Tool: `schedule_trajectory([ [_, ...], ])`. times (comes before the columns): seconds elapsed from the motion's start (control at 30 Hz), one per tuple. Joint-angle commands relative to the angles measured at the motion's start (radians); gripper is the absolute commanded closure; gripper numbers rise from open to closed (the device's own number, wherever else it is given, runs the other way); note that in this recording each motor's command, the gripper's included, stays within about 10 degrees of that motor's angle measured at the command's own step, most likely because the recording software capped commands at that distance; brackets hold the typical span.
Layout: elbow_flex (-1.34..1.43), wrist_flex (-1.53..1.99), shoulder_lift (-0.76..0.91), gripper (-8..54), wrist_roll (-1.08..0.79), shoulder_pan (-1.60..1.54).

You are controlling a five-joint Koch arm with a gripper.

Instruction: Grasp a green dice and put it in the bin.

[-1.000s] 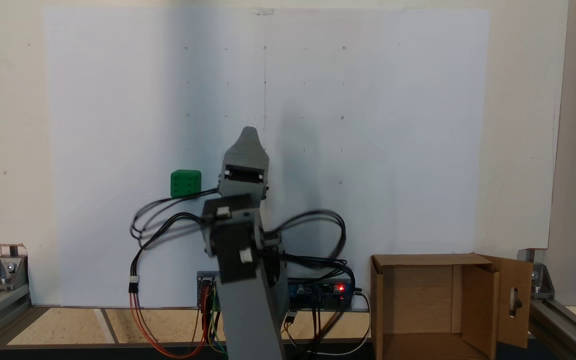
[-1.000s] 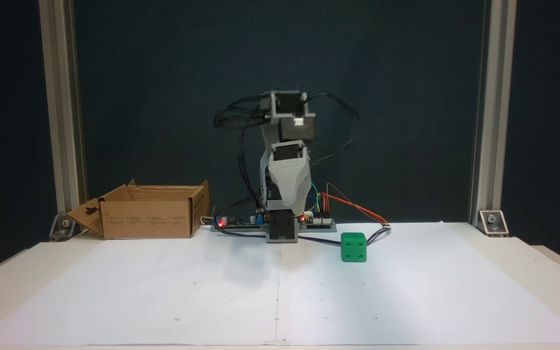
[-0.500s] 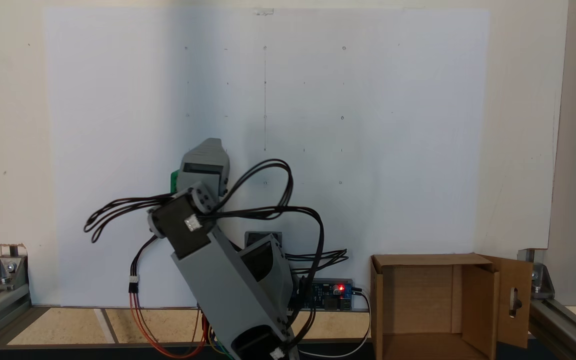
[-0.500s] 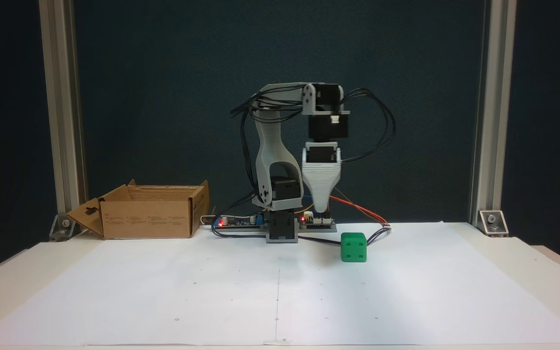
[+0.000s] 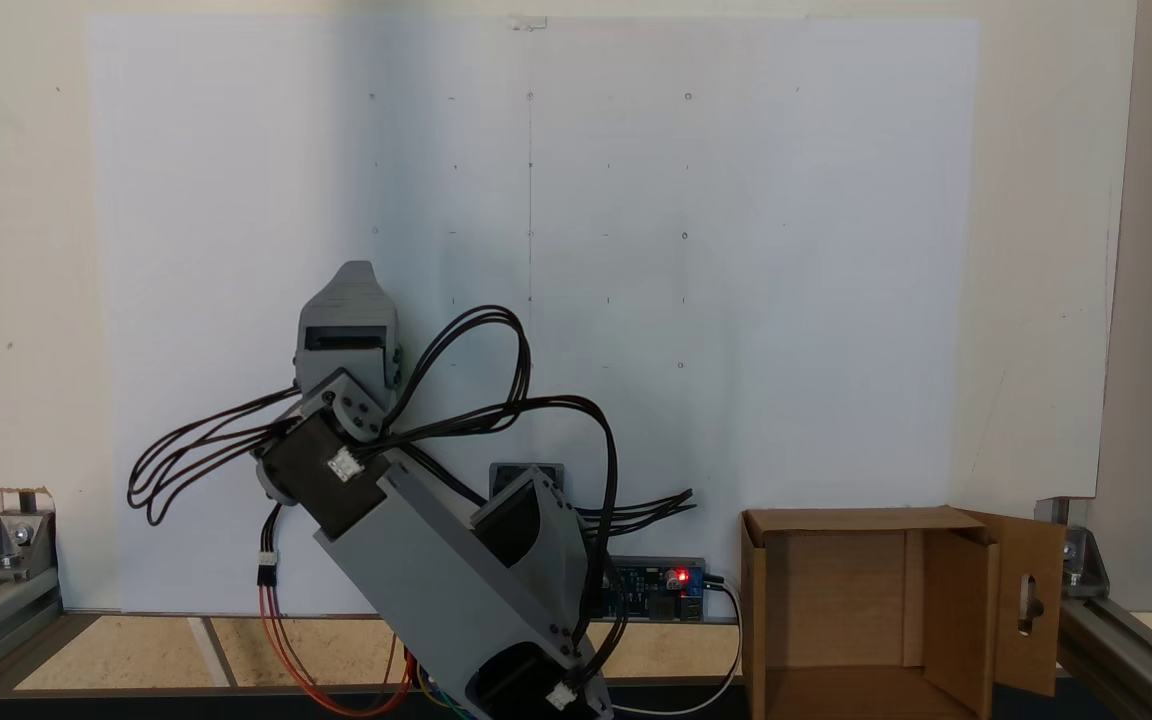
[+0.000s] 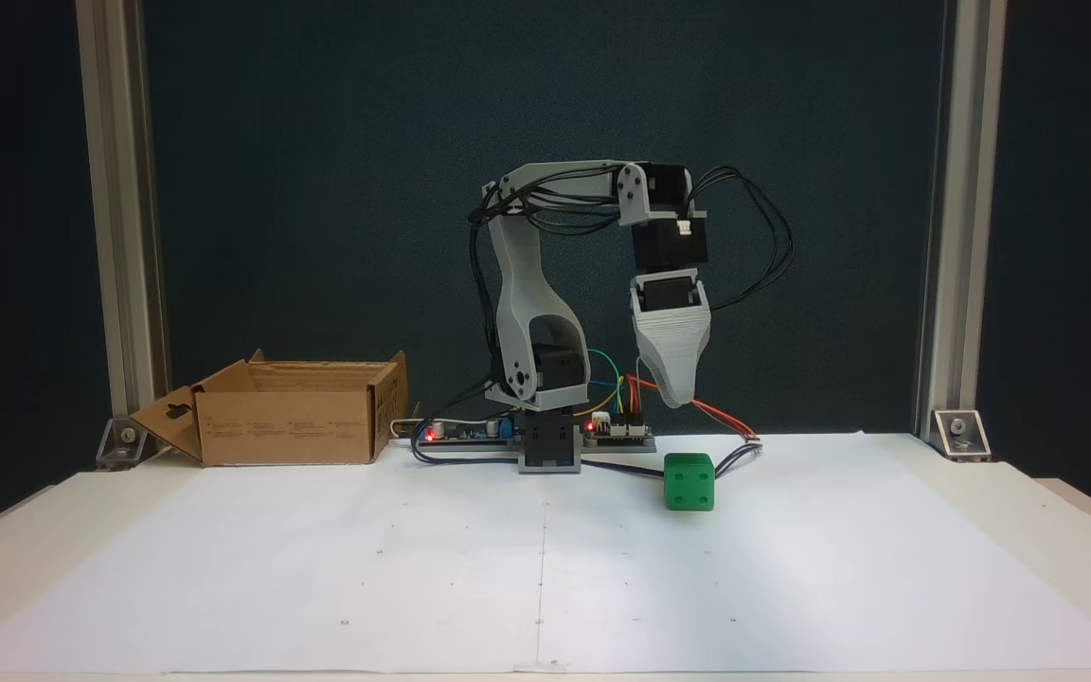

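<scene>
Approach stage of the grasp. In the front fixed view the hand (image 6: 676,398) hangs point-down above the desk (image 6: 886,568), its tip above the dice (image 6: 689,481) and slightly to the left, with clear air between them. The dice rests on the white paper just in front of the arm's base, one face toward the camera. In the view from above, the hand (image 5: 353,272) covers the spot where the dice lies, which suggests the two are already close to lined up. The coming move therefore turns mainly on descent, with perhaps a small shift to the right as the front view shows it. The jaws lie one behind the other, so whether the hand is open cannot be told; it holds nothing. The bin (image 6: 290,417) (image 5: 871,610) stands open-topped on the far side of the base, well apart from the dice
</scene>
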Motion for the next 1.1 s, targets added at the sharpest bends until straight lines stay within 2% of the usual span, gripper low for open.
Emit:
schedule_trajectory([
  [0.0,-0.023,0.04,0.041,1.6,0.08,-0.002],
  [0.37,0.061,-0.023,0.173,1.7,0.155,-0.028],
  [0.63,0.08,-0.034,0.189,2.3,0.224,-0.029],
  [1.07,0.097,-0.041,0.186,2.4,0.224,-0.051],
])
